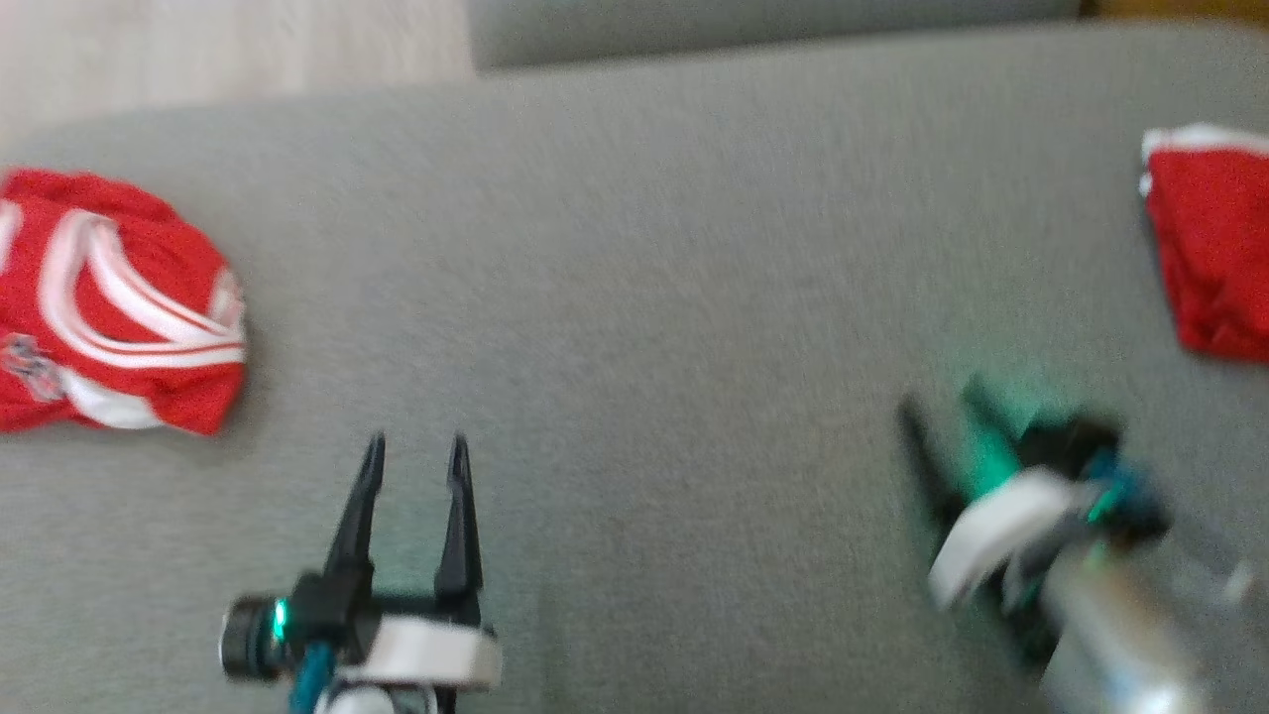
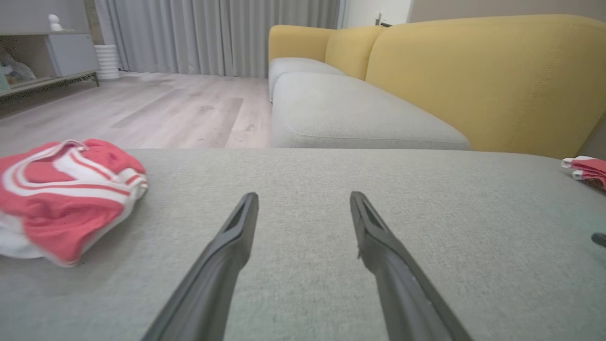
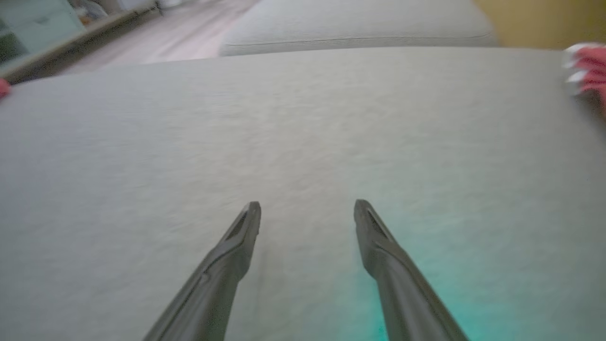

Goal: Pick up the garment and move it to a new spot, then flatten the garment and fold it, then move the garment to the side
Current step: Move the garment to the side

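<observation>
Left gripper and right gripper both spread wide, empty, over the cushion.
The cushion is grey, flat, of fine woven cloth. A striped garment, red with curved white bands, lies crumpled in a soft mound at the left edge of the head view, well apart from both grippers. A second red garment with a white hem lies flatter at the right edge, upper right of the blurred right gripper. Each gripper's fingers are dark, long and tapered.
</observation>
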You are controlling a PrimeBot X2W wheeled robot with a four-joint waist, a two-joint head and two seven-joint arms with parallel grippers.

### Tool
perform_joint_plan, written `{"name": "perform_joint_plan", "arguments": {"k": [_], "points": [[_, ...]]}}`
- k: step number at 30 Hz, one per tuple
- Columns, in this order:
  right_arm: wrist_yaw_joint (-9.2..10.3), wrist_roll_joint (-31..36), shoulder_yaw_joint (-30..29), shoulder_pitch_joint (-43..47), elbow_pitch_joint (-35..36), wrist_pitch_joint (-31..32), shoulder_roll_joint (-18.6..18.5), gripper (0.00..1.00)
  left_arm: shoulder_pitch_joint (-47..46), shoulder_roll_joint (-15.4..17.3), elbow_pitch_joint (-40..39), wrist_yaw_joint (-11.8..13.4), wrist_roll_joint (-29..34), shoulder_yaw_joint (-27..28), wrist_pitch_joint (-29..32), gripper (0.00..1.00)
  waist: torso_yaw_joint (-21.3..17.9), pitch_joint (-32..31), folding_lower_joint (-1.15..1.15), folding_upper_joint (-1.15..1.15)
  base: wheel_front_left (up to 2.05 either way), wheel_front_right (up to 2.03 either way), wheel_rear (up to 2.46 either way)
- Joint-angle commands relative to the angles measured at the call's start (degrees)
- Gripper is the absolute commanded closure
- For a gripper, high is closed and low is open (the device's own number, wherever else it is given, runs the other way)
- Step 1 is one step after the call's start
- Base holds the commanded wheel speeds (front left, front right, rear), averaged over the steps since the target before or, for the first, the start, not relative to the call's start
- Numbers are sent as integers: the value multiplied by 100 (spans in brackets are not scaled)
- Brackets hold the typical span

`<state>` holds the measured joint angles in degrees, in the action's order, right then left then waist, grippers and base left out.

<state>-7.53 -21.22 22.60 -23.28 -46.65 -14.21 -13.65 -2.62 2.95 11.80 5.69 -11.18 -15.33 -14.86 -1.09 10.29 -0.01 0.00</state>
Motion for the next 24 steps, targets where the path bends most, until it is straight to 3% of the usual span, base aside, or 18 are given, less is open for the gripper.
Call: {"name": "perform_joint_plan", "arguments": {"k": [1, 6, 14, 24], "points": [[4, -125, 114, 348, 282, -75, 103, 0, 131, -7, -146, 59, -42, 124, -14, 0, 449, -819, 1, 0, 0, 0, 0], [4, -45, -59, 1161, 956, -77, 441, 0, 468, -7, -290, 148, 24, 147, -14, 0, 572, -1154, 1, 0, 0, 0, 0], [4, 1101, -1232, 2630, 3227, -78, 991, 0, 989, -7, -867, 311, 197, 400, -14, 0, 678, -1489, 1, 0, 0, 0, 0], [4, 1259, -1636, 3011, 3517, -78, 1074, 0, 1158, -7, -836, 244, 401, 436, -14, 0, 656, -1580, 1, 0, 0, 0, 0]]}}
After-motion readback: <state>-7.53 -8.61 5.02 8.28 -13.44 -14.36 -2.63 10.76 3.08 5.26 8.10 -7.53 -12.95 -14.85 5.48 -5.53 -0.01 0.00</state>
